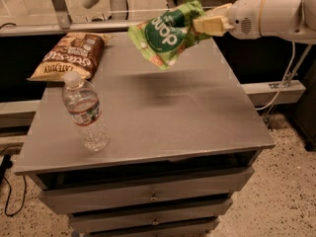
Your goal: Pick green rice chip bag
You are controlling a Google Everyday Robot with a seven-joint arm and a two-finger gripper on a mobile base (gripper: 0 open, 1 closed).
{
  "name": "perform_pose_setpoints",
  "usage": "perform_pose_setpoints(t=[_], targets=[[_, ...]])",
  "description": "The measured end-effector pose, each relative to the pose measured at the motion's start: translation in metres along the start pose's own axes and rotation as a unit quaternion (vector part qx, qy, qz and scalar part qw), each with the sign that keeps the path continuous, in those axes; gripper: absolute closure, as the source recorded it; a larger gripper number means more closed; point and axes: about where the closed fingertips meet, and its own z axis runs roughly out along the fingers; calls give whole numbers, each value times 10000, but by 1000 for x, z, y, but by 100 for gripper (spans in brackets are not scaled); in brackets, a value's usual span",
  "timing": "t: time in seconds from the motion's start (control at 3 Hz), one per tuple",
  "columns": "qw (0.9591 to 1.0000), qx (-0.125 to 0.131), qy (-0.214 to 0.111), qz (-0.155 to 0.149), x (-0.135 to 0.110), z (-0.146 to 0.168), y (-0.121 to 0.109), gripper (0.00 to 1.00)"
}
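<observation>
- Nearest the camera is the front of a grey cabinet, with stacked drawers (153, 196) below its top; the topmost slot looks slightly open and dark inside.
- A speckled floor (289, 191) lies to the right of the cabinet, and a dark cable (5, 194) trails on the floor at the lower left.
- The grey tabletop (207, 127) carries a clear water bottle (85, 111) at its front left; the bottle stands upright with a white cap and a band label round its middle.
- Further back, above the middle of the top, the green rice chip bag (165, 33) hangs in the air, clear of the surface and tilted, with its dark-green circle and white lettering facing the camera; a soft shadow lies on the table beneath it.
- The gripper (207, 24) is at the bag's right edge, its cream-coloured fingers clamped on the pouch and bearing its weight.
- The white arm (271, 14) reaches in from the upper right, beyond the cabinet's right side.
- At the back left corner, a brown-and-tan chip bag (69, 56) lies flat, well apart from the green pouch and just behind the bottle.
- A white cable (282, 83) hangs down at the right, behind the cabinet.
- A metal rail (59, 6) runs behind the back edge.
</observation>
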Motion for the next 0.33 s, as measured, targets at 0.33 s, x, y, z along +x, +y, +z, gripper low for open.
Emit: perform_pose_setpoints(t=[0.33], targets=[[10000, -1, 0, 0, 0, 0, 0, 100]])
